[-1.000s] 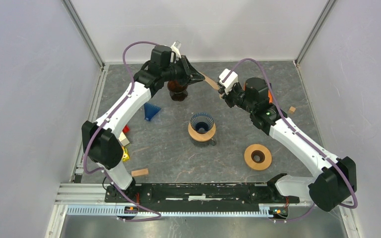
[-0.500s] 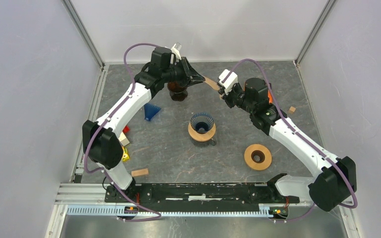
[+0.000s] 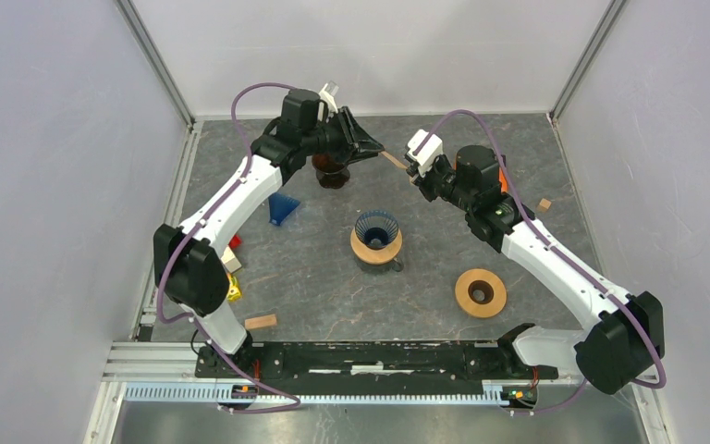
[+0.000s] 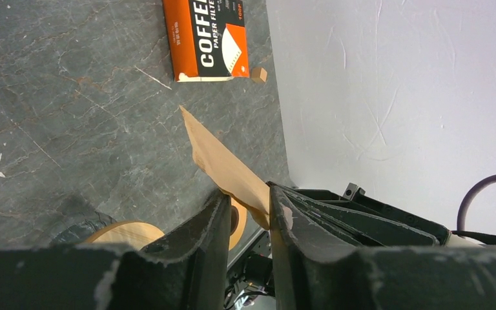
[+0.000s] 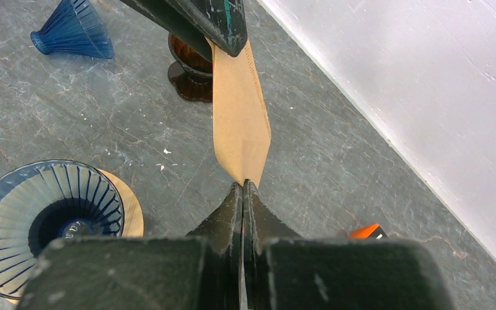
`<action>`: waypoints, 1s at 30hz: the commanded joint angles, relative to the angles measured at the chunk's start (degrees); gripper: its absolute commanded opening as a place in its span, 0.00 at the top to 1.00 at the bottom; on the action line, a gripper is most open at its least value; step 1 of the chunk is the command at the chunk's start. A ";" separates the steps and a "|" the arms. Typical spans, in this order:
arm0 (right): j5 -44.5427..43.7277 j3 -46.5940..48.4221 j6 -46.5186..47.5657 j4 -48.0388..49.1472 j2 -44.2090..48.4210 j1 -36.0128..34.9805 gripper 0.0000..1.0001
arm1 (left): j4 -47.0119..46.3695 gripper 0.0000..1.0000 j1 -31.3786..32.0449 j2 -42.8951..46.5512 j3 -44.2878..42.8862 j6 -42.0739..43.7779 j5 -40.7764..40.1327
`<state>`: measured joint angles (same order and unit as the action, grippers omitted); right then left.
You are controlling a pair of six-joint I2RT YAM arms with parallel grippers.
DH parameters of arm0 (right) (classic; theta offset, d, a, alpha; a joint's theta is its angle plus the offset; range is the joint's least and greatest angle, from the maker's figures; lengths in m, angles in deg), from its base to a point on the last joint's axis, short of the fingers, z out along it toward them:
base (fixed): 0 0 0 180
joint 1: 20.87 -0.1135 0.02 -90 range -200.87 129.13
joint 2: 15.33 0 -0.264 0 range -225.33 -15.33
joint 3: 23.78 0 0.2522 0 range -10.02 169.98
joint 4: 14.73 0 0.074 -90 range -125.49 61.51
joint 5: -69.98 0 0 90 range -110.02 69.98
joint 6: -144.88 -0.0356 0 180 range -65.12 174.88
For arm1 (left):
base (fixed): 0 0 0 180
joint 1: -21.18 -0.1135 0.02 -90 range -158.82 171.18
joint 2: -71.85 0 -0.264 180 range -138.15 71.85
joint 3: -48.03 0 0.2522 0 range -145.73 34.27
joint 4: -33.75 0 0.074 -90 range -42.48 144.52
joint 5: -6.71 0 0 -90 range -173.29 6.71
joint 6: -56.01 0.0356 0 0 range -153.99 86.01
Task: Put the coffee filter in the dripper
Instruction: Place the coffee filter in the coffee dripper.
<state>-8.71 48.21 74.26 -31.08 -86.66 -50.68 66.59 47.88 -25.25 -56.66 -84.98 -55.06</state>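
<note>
A brown paper coffee filter [image 3: 391,158] hangs in the air between my two grippers at the back of the table. My right gripper [image 3: 413,169] is shut on its pointed end, seen in the right wrist view [image 5: 243,184] with the filter [image 5: 239,116] stretching away. My left gripper [image 3: 376,148] is at the other end; in the left wrist view [image 4: 245,194] its fingers stand apart with the filter [image 4: 223,165] between them, resting against one finger. The blue glass dripper [image 3: 376,228] on a wooden ring stands upright mid-table, in front of both grippers [image 5: 45,213].
A dark brown glass vessel [image 3: 333,171] stands under the left gripper. A blue cone [image 3: 283,207] lies on its side at the left. A loose wooden ring [image 3: 480,292] lies at the right. An orange filter box [image 4: 205,39] lies by the back wall. Small blocks [image 3: 261,322] lie at the front left.
My left gripper has opened slightly. The right arm has barely moved.
</note>
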 commanded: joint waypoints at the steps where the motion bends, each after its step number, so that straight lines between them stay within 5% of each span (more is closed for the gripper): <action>1: -0.96 -0.47 0.73 2.16 -0.35 -0.25 1.00 | -2.66 0.63 -0.41 2.98 0.44 -1.49 1.39; 30: -1.06 -0.55 1.28 2.06 -0.64 -0.22 1.00 | -3.60 0.68 -1.28 2.56 1.28 -2.09 1.83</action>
<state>-9.61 48.19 74.91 -31.08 -87.45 -50.68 65.34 47.09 -23.39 -55.13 -85.22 -54.47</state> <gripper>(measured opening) 0.006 0.325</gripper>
